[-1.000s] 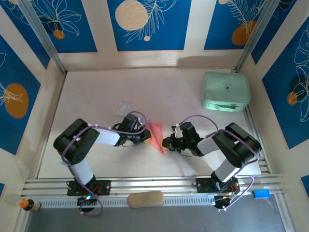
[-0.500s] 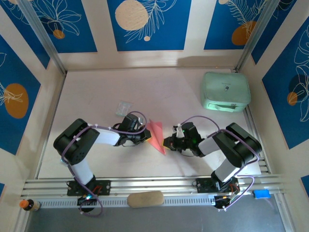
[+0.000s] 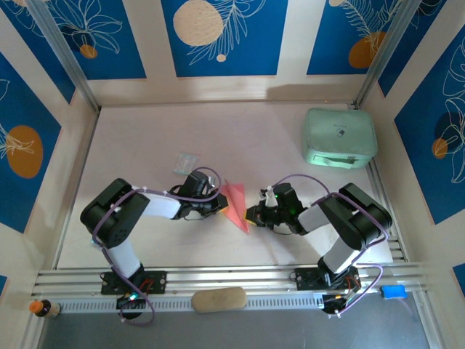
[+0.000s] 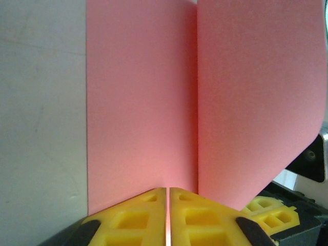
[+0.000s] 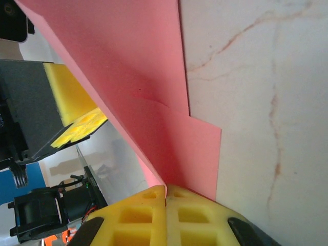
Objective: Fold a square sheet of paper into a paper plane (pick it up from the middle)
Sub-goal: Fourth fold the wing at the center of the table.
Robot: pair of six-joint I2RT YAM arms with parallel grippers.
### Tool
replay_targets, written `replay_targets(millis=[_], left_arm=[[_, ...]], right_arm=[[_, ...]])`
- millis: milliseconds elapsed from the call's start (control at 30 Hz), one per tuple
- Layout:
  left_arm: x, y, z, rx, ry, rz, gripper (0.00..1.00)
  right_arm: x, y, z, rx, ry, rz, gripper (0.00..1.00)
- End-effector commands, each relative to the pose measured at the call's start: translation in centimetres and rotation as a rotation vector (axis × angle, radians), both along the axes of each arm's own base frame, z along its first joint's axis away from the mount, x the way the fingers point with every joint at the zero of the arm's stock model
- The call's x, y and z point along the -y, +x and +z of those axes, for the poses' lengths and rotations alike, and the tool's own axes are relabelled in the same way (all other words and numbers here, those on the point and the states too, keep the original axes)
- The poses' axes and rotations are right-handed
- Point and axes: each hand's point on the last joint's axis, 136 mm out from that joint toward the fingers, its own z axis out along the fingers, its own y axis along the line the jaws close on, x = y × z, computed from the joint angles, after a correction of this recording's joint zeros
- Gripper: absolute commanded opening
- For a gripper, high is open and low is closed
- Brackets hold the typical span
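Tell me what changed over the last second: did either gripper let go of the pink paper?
Hardly anything. The right gripper seems to have edged slightly away from the arm bases. No release is visible. The left gripper and the pink paper stayed put, the right gripper pinched shut on it and the left one starting to open.

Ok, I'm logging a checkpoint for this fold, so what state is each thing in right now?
paper plane: folded to a point, pinched by the right gripper.
left gripper: starting to open at the paper plane.
right gripper: shut on the paper plane.
mint-green case: closed, lying apart at the far right.
clear packet: lying flat, untouched.
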Motion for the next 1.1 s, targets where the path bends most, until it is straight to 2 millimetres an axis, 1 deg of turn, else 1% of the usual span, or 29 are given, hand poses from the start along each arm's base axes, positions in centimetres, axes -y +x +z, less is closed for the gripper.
replay_targets(millis=[0, 133, 233, 333, 467, 567, 667, 767, 1067], left_arm=[[0.0, -0.1, 0.5, 0.009, 0.017, -0.014, 0.11], [0.8, 0.5, 2.7, 0.076, -0.028, -0.033, 0.12], [1.9, 0.6, 4.1, 0.116, -0.074, -0.07, 0.1], [3.1, 0.5, 4.9, 0.141, -0.11, -0.117, 0.09], [4.6, 0.6, 5.5, 0.149, -0.153, -0.167, 0.09], [5.0, 0.9, 5.1, 0.143, -0.151, -0.172, 0.09], [4.8, 1.1, 3.8, 0.11, -0.106, -0.16, 0.08], [4.7, 1.2, 2.9, 0.096, -0.095, -0.15, 0.07], [4.8, 1.6, 1.6, 0.082, -0.069, -0.151, 0.08]], right_arm=[[0.8, -1.4, -2.4, -0.108, -0.084, -0.003, 0.02], [1.1, -1.5, -2.8, -0.123, -0.103, -0.014, 0.02], [1.0, -1.4, -2.8, -0.126, -0.098, -0.008, 0.02], [1.1, -1.5, -3.0, -0.134, -0.105, -0.012, 0.02], [1.2, -1.5, -3.0, -0.139, -0.106, -0.017, 0.02], [1.3, -1.5, -3.0, -0.141, -0.107, -0.02, 0.02], [1.3, -1.5, -3.1, -0.143, -0.107, -0.022, 0.02], [1.3, -1.6, -3.1, -0.146, -0.107, -0.021, 0.02], [1.5, -1.7, -3.3, -0.158, -0.114, -0.026, 0.02]])
